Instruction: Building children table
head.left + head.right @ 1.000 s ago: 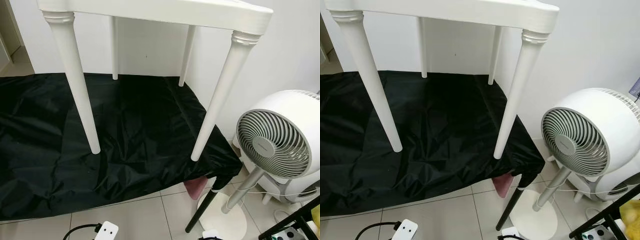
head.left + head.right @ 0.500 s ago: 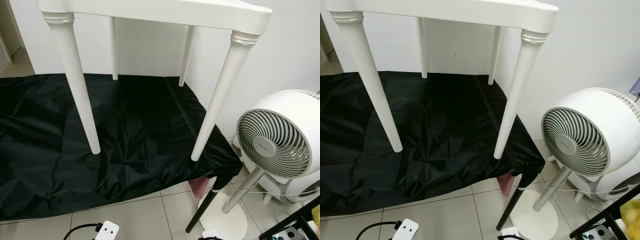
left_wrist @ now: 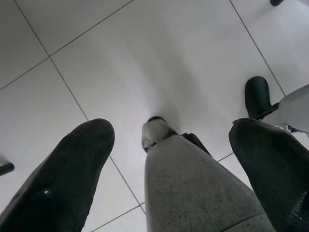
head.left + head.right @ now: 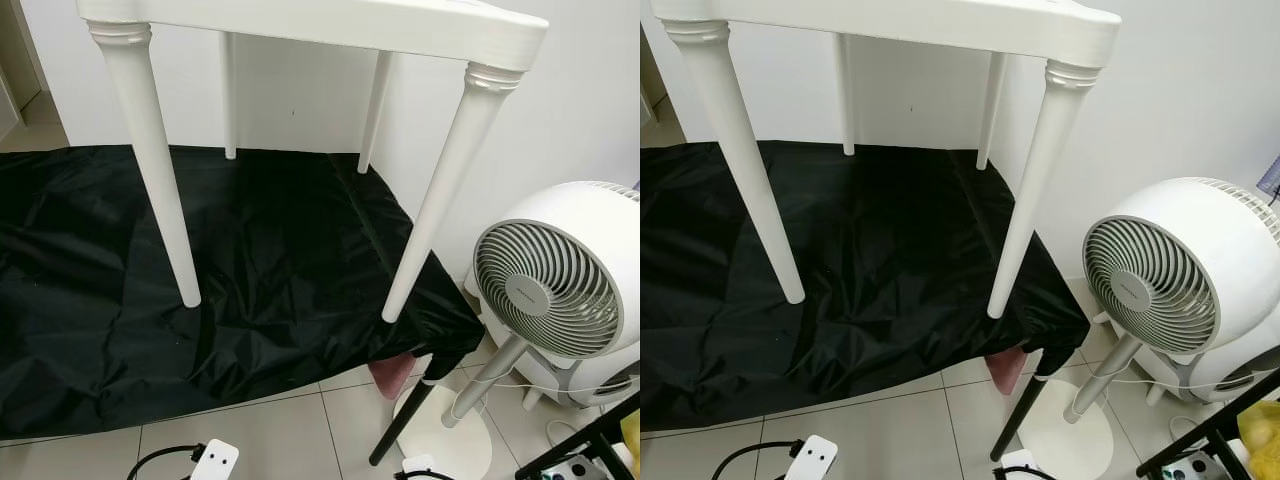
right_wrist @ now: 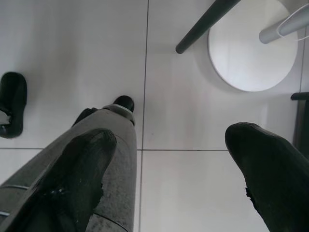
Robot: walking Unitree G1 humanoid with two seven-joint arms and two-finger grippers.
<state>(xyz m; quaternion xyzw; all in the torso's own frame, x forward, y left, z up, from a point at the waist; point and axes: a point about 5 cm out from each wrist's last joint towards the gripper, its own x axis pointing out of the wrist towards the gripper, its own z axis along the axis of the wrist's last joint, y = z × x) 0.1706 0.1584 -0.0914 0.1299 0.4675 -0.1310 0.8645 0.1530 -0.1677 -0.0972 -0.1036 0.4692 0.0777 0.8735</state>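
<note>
Table [image 4: 300, 25] stands on four legs, upper frame, on black sheet [image 4: 250, 270]. Left hand [image 3: 169, 159] and right hand [image 5: 169, 164] hang released. Check legs tight before moving.

The white children's table [image 4: 320, 25] is cut off at twelve o'clock, its upper surface out of frame. The black sheet [image 4: 200, 290] runs past the nine o'clock edge and hides most of a pink object [image 4: 392, 372]. The fan [image 4: 560, 285] is clipped at three o'clock.
</note>
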